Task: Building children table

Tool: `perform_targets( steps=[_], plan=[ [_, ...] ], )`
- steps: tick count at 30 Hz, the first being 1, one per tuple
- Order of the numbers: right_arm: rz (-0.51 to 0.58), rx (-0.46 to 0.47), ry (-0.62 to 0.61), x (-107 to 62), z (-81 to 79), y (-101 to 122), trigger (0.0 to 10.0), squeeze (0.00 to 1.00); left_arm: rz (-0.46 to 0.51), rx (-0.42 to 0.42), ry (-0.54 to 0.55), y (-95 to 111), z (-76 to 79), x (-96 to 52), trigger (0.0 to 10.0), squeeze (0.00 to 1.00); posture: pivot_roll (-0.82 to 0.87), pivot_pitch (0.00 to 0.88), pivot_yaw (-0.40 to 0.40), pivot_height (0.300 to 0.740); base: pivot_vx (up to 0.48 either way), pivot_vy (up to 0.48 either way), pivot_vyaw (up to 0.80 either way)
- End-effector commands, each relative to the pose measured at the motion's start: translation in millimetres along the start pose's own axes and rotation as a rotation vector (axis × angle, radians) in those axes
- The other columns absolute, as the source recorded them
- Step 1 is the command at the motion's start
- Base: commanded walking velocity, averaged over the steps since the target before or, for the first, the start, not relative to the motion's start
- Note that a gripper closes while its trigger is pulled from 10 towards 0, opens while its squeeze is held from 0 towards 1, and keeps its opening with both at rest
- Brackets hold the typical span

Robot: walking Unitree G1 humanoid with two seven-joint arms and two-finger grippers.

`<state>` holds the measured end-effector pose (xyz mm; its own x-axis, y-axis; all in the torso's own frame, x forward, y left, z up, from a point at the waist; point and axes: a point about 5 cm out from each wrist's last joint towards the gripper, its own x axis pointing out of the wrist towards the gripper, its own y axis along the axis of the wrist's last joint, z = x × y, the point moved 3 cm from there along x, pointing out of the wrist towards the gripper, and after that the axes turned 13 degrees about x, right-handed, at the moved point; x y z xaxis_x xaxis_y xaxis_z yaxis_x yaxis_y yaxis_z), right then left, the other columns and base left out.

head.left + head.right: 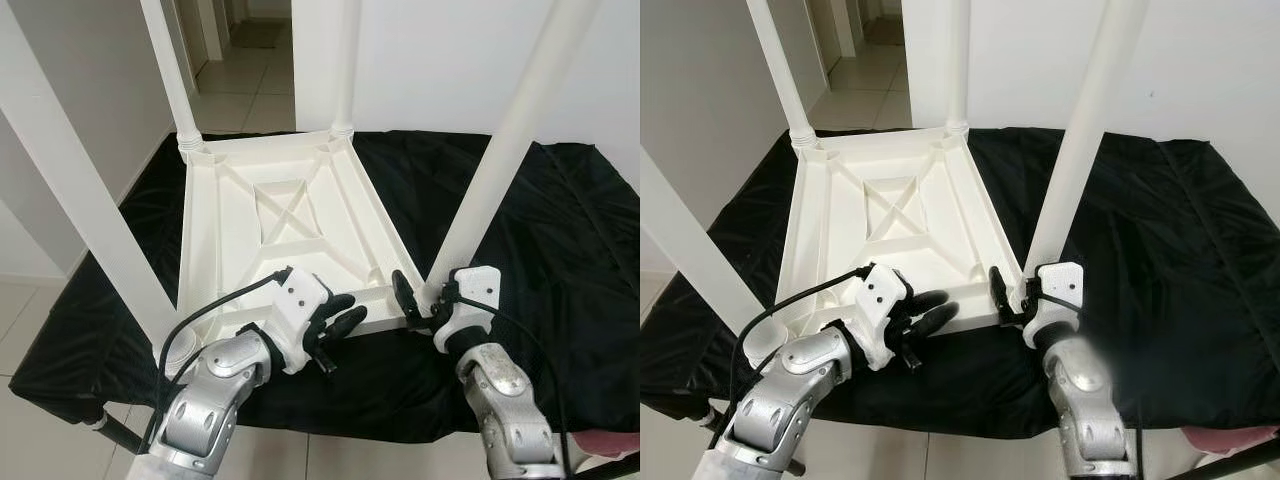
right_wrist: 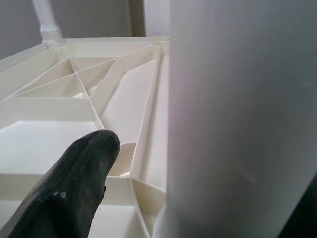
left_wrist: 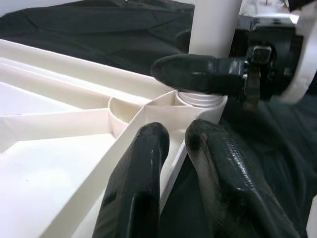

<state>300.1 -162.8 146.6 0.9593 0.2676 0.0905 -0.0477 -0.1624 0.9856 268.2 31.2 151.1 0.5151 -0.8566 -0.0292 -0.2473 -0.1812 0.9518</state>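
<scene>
On the black-draped bench point(image 1: 560, 230) lies the white table point(image 1: 270, 230), upside down, ribbed underside up, four legs standing. Right end effector point(image 1: 418, 300) is open around the near-right leg point(image 1: 505, 150) at its base. Left end effector point(image 1: 335, 325), fingers apart, rests at the near rim. Left wrist view shows the leg's threaded collar point(image 3: 198, 99).

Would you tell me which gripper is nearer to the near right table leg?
Right. The right gripper is around the base of the near right leg; the left gripper rests on the tabletop's near rim, beside that corner.
</scene>
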Motion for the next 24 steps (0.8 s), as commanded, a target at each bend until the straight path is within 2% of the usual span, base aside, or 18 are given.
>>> perform_targets(
  steps=[1,9,10,13,19,24],
  plan=[
    [0.001,-0.004,0.051,2.6,-2.9,1,10.0,0.00,-0.026,0.031,0.058,-1,-4.7,2.5,10.0,0.00,-0.06,0.021,0.054,0.740,0.000,0.000,0.00],
    [-0.042,-0.071,0.146,2.1,5.7,3,10.0,0.00,-0.020,0.022,0.044,0,-4.1,3.0,10.0,0.00,-0.06,0.030,0.068,0.740,0.000,0.000,0.00],
    [-0.070,-0.101,0.189,2.6,9.8,2,10.0,0.00,-0.016,0.023,0.039,1,-4.6,3.7,10.0,0.00,-0.07,0.032,0.075,0.740,0.000,0.000,0.00],
    [-0.102,-0.108,0.245,3.1,12.7,1,10.0,0.00,-0.014,0.023,0.035,2,-4.7,4.4,10.0,0.00,-0.07,0.032,0.075,0.740,0.000,0.000,0.00],
    [-0.114,-0.126,0.279,3.6,14.4,1,10.0,0.00,-0.013,0.025,0.032,3,-4.3,4.9,10.0,0.00,-0.07,0.032,0.075,0.740,0.000,0.000,0.00],
    [-0.163,-0.183,0.365,10.5,17.5,-3,9.8,0.00,-0.010,0.023,0.013,3,-1.6,5.3,10.0,0.00,-0.07,0.034,0.085,0.740,0.000,0.000,0.00]
  ],
)
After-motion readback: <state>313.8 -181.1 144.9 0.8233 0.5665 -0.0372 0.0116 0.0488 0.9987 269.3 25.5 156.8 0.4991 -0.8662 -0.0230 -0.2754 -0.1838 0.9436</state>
